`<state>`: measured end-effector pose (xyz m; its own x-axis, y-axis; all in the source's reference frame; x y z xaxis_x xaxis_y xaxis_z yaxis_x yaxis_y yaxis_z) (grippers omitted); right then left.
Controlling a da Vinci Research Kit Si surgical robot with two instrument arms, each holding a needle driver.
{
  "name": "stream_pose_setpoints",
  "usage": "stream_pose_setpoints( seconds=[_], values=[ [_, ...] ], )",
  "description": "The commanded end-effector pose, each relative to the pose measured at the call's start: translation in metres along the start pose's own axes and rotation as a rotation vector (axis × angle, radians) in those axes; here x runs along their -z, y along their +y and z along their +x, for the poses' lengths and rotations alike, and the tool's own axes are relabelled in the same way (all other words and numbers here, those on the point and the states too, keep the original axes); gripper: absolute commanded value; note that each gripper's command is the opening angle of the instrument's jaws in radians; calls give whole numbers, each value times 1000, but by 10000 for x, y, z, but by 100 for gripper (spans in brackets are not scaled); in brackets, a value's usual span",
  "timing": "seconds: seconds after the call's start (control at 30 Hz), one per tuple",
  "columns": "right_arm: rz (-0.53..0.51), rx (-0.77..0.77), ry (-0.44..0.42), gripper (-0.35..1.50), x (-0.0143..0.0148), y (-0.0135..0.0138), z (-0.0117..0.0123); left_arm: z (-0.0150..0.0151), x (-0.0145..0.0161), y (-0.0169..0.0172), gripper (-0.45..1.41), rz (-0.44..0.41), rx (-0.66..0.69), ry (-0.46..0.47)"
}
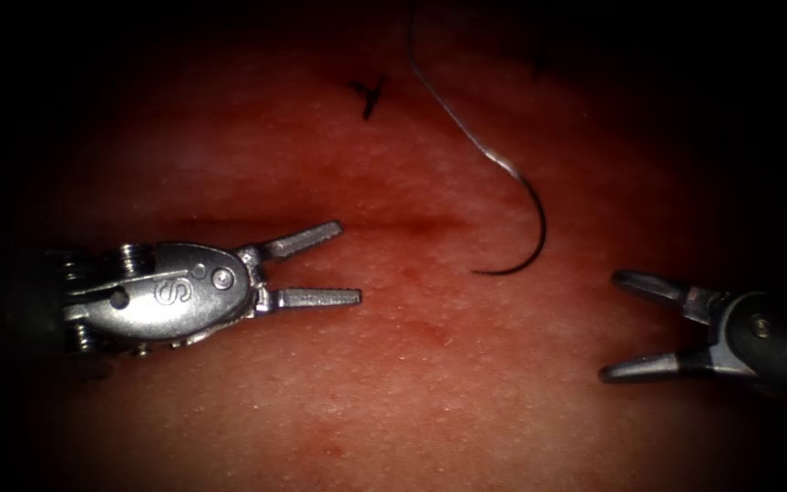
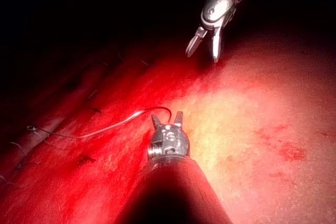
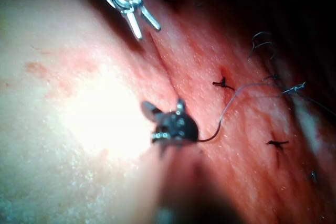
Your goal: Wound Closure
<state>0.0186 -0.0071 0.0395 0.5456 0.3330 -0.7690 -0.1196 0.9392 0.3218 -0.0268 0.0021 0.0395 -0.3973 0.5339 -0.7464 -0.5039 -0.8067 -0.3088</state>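
Observation:
The curved needle (image 1: 542, 228) lies loose on the tissue (image 1: 412, 401), held by neither tool, between them and nearer the right one. I cannot tell whether its tip enters the tissue. Its thread (image 1: 448, 107) trails away toward the top. My left tool (image 1: 350, 262) is open and holds nothing, with its upper jaw next to the faint dark cut (image 1: 412, 221). My right tool (image 1: 610, 325) is open and empty too, right of the needle. In the right wrist view the needle (image 3: 212, 137) lies just beside my right tool (image 3: 165, 109). In the left wrist view it (image 2: 152, 109) lies just beyond my left tool (image 2: 168, 119).
A knotted stitch with short cut ends (image 1: 371, 93) sits on the tissue beyond the left tool, and another (image 1: 539, 64) farther right. Two such knots (image 3: 223, 83) (image 3: 275, 142) appear in the right wrist view. Patches of red fluid (image 2: 291, 153) mark the tissue.

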Motion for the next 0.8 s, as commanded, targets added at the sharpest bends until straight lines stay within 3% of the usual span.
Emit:
stream_pose_setpoints(
  seconds=[0.03,0.1,0.33,0.63,0.8],
  values=[
    [-4,1,0,73,-8,5,2,1,-15,1,25,-10,9,3],
    [-12,-4,-8,67,-9,7,2,-1,-27,3,25,-18,12,7],
    [-37,-11,-23,68,-14,14,-7,3,-56,2,30,-66,43,-27],
    [-49,-17,-62,62,-9,16,-15,7,-80,-7,27,-131,29,-197],
    [-51,-15,-75,42,-1,15,-20,4,-101,-16,25,-110,15,-276]
  ],
)
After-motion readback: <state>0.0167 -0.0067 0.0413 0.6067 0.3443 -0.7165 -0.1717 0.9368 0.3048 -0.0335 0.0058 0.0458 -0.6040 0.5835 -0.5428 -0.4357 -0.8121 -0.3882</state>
